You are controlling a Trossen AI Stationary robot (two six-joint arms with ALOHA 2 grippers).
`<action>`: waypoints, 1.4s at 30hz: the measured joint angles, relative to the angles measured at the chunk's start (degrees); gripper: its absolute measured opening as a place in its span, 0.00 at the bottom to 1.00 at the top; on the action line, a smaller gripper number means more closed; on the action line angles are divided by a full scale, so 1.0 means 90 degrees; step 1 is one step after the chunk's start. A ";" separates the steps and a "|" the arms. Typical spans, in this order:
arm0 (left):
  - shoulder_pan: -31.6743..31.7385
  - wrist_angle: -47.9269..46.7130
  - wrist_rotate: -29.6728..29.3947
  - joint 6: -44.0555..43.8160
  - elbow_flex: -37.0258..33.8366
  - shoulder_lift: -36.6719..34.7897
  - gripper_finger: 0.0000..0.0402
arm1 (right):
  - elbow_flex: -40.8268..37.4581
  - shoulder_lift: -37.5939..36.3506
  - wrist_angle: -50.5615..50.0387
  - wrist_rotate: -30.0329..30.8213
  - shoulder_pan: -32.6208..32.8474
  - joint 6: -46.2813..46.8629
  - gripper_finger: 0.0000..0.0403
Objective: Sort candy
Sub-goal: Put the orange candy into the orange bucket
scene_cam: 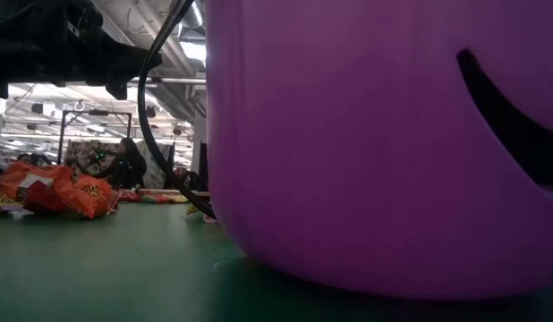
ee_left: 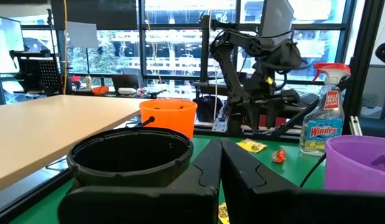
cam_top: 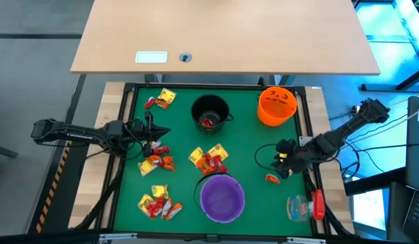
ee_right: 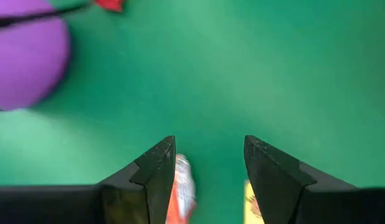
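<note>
Left claw (cam_top: 154,131) pinched closed, holding nothing, above the left side of the green tabletop (cam_top: 247,146), beside a pile of yellow/red/orange wrapped candy (cam_top: 156,162). More candy piles near the black plastic bucket (cam_top: 210,112) and purple plastic bucket (cam_top: 222,197). Orange plastic bucket (cam_top: 276,106) far right. Right claw (ee_right: 208,163) partly open, empty, over a red and a yellow candy.

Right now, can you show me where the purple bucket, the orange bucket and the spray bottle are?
purple bucket (cam_top: 222,197), high view, on its inside floor.
orange bucket (cam_top: 276,106), high view, on its inside.
spray bottle (ee_left: 319,129), left wrist view, on its blue label.
</note>
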 joint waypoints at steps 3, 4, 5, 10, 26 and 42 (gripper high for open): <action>0.0000 0.0002 -0.0007 0.0000 0.0000 0.0000 0.00 | 0.0000 0.0047 -0.0271 -0.0396 -0.0338 -0.0239 0.46; -0.0002 0.0002 -0.0007 0.0000 -0.0002 0.0000 0.00 | 0.0000 0.0095 -0.0289 -0.0499 -0.0441 -0.0365 0.46; -0.0002 0.0002 -0.0010 0.0000 0.0000 0.0000 0.00 | 0.0000 0.0156 -0.0284 -0.0595 -0.0533 -0.0506 0.46; 0.0000 0.0002 -0.0012 -0.0007 0.0000 0.0000 0.00 | 0.0000 0.0554 0.0216 -0.0852 -0.0787 -0.1215 0.46; -0.0002 0.0002 -0.0015 -0.0019 0.0000 0.0000 0.00 | 0.0000 0.1733 0.1249 -0.1468 -0.0774 -0.1394 0.67; -0.0002 -0.0362 0.0443 -0.0168 0.0000 0.0000 0.00 | -0.0002 0.1877 0.1282 -0.1062 -0.0774 -0.1418 0.75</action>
